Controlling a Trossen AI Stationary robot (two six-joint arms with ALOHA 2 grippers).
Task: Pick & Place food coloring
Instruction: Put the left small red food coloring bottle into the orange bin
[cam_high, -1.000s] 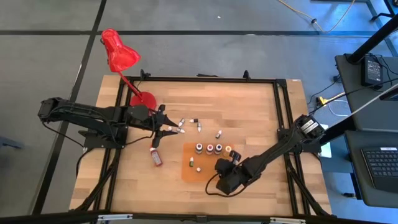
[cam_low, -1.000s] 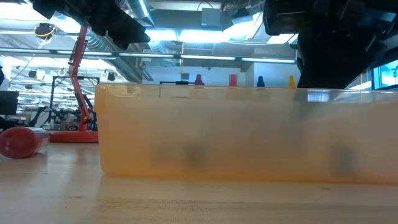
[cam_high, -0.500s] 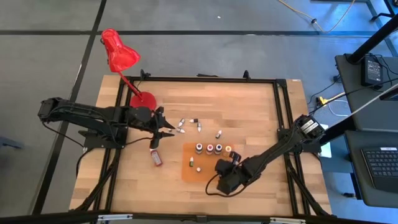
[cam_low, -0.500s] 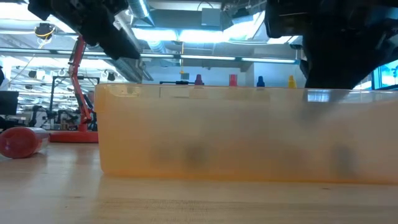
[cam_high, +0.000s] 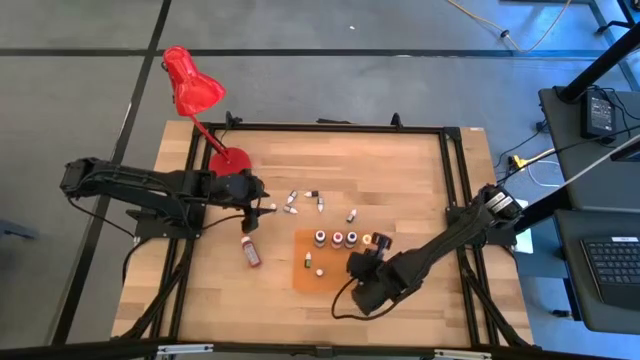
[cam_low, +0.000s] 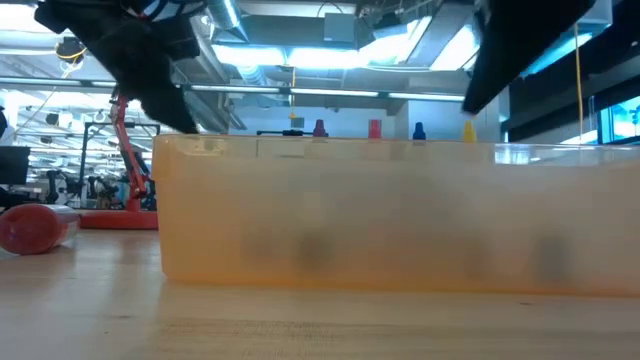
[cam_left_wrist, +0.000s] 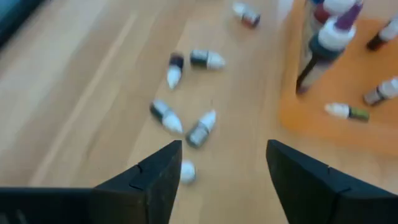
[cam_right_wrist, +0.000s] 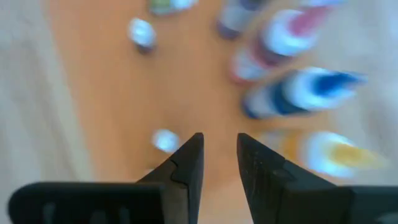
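Observation:
Food coloring bottles stand in a row on the orange mat, with a few small droppers near them. More droppers lie on their sides on the bare wood. My left gripper hangs open above the wood just short of these loose droppers, with nothing between its fingers. My right gripper hovers over the mat beside the row's blue bottle and yellow bottle. Its fingers stand a narrow gap apart, and only the mat shows between them.
A red desk lamp stands on its round base at the table's far left. A white-capped red bottle lies on the wood left of the mat. A black frame runs around the table. Bare wood lies at the far right.
My right gripper has risen off the mat; in the low view its dark bulk has lifted clear of the mat's edge. My left gripper has tipped downward and drawn back a little toward the table's left edge, over the loose droppers. No bottle has moved.

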